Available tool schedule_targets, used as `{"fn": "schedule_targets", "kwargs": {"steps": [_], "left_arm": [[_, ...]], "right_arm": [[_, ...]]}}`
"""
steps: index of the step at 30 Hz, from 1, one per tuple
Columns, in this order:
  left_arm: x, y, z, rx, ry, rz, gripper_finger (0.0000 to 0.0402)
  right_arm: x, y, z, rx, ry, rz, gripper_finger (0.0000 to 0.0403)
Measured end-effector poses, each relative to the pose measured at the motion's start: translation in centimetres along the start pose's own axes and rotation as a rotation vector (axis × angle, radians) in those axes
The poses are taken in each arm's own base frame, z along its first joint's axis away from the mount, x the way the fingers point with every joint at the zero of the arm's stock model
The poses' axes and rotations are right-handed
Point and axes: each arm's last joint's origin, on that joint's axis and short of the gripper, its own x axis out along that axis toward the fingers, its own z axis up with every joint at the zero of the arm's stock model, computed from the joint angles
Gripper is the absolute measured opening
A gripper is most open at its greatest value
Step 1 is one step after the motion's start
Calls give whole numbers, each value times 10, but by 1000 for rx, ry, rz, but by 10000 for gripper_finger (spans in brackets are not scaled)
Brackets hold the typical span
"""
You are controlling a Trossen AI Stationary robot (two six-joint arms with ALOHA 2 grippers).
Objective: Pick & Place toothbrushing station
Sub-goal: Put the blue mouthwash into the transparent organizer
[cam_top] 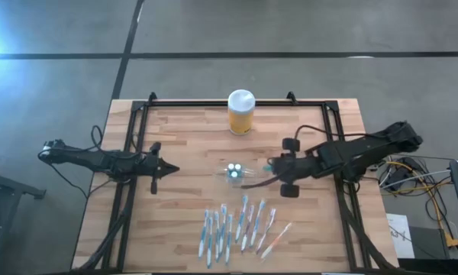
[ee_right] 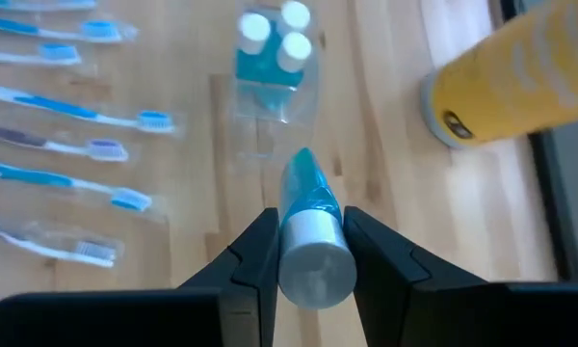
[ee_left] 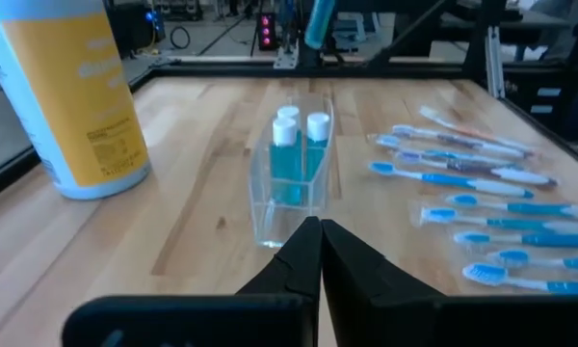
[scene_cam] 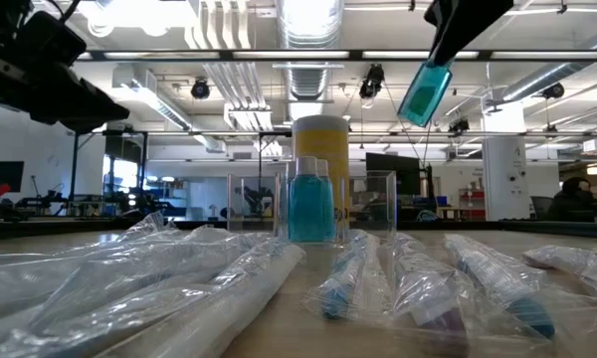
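Right wrist view: hand (ee_right: 308, 253)-held blue tube (ee_right: 308, 207)

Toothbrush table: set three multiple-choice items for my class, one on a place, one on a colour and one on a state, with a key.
1. The jar stands:
A) beyond the holder, away from the brushes
B) among the brushes
C) inside the holder

2. The bottle in the right tool holds liquid that is:
A) red
B) blue
C) yellow

3. The left tool is:
A) open
B) shut on a brush
C) shut, empty

Key:
1 A: the high view shows holder between jar and brushes.
2 B: blue shows through the bottle.
3 C: its fingers meet with nothing between.
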Motion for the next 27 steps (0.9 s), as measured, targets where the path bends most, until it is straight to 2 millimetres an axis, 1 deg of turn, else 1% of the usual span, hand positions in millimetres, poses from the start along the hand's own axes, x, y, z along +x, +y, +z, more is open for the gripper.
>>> {"fn": "schedule_targets", "kwargs": {"steps": [4,9,13,16,19,23,25,27], "left_arm": [[0,0,2,-14,-20,-2,14],[0,0,2,14,-19,-2,14],[0,0,2,26,-20,-2,14],[0,0,2,56,-20,2,14],[0,0,2,61,-21,9,14],[0,0,2,39,-21,11,14],[0,0,2,35,-21,11,14],[0,1,2,34,-21,22,14]], "right_arm": [[-3,4,-14,-14,-87,80,89],[-12,10,-32,-92,-156,121,89],[-23,2,-43,-133,-214,106,89],[-24,-9,-50,-185,-226,78,89],[-25,-19,-52,-197,-235,59,89],[-20,-28,-53,-234,-215,79,89],[-17,-31,-49,-231,-211,89,89],[-15,-35,-40,-207,-204,129,89]]}}
